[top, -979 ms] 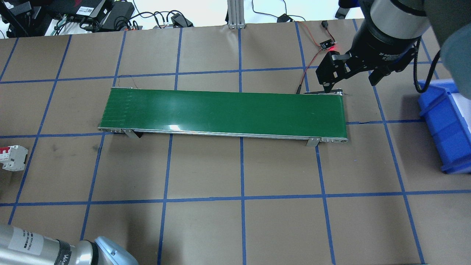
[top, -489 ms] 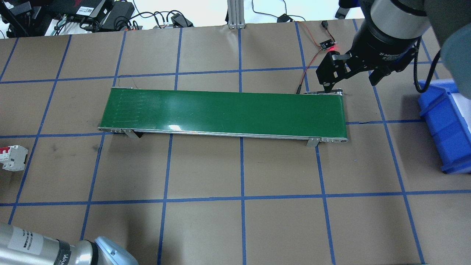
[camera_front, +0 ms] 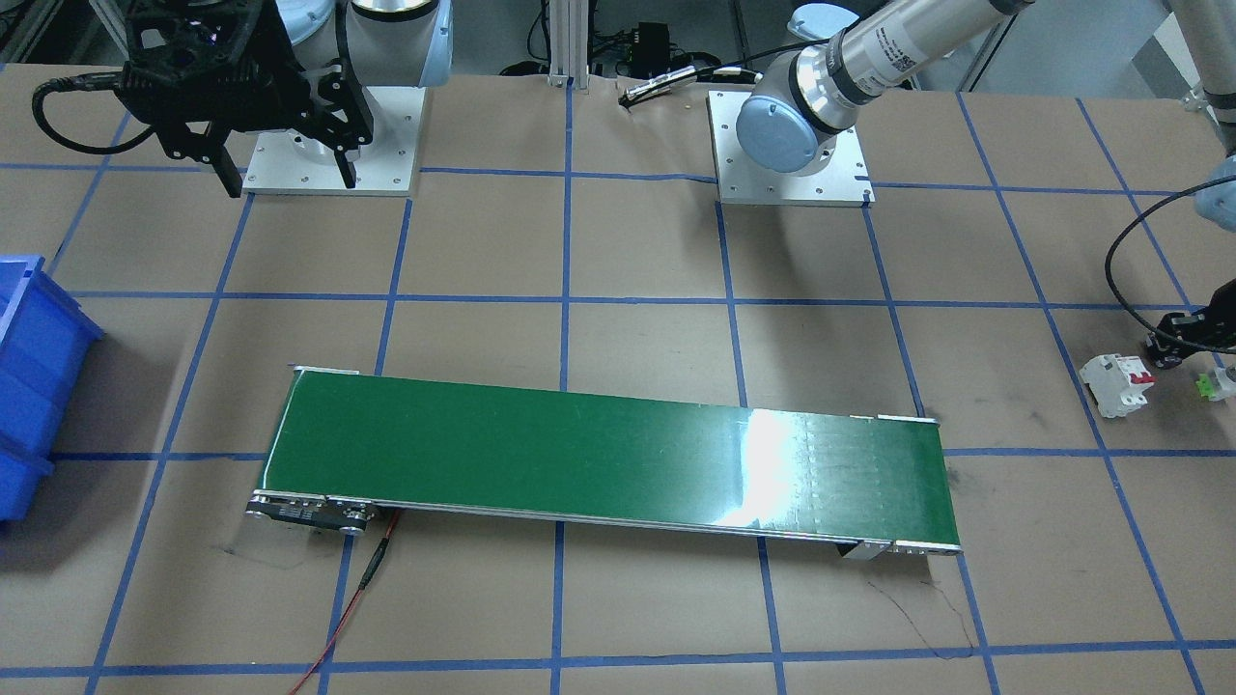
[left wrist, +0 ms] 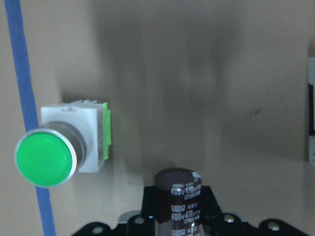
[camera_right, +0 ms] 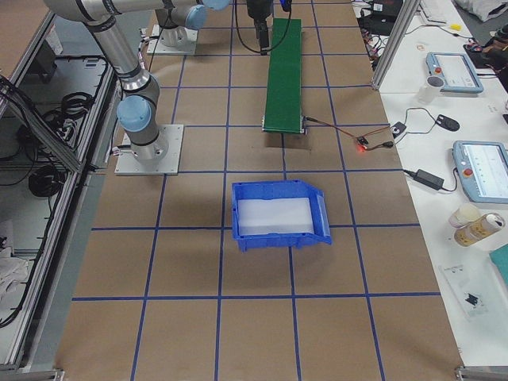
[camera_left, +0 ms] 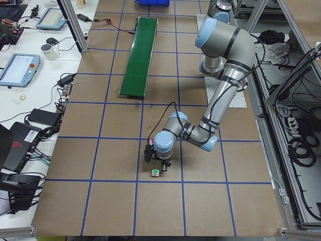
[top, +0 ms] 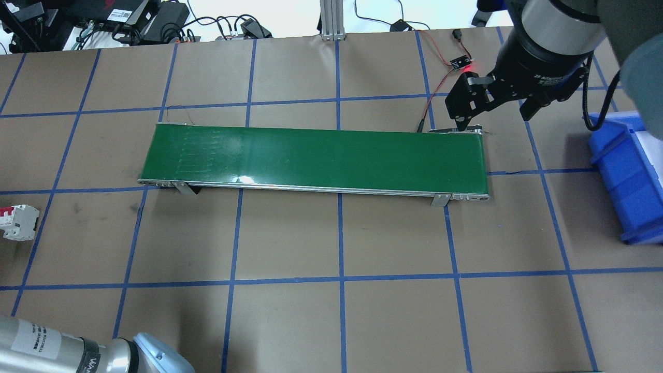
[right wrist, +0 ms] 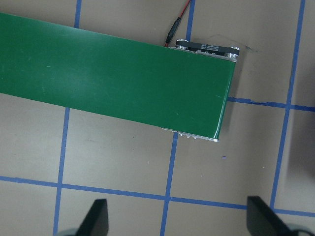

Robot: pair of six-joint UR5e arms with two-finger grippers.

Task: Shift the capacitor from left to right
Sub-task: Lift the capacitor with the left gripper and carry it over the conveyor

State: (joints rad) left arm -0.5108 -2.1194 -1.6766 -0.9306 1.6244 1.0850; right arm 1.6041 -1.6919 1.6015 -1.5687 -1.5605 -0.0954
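The capacitor (left wrist: 179, 195), a dark stubby cylinder with pale printing, stands between the jaws of my left gripper (left wrist: 179, 216) in the left wrist view, still on the brown table. My left gripper (camera_front: 1180, 338) is at the table's left end, shut on the capacitor, beside the white breaker (camera_front: 1117, 383). My right gripper (top: 496, 106) is open and empty, hovering over the far right end of the green conveyor belt (top: 316, 158). In the right wrist view its two fingertips (right wrist: 98, 216) frame bare table below the belt end (right wrist: 147, 88).
A green push-button part (left wrist: 61, 147) lies just left of the capacitor and also shows in the front view (camera_front: 1215, 383). The breaker (top: 18, 221) sits at the overhead view's left edge. A blue bin (top: 629, 181) stands at the right end. A red-lit sensor (top: 461, 65) and its wires lie behind the belt.
The faint marks on the belt's surface have shifted to the right, so the belt is running. Neither arm has visibly moved.
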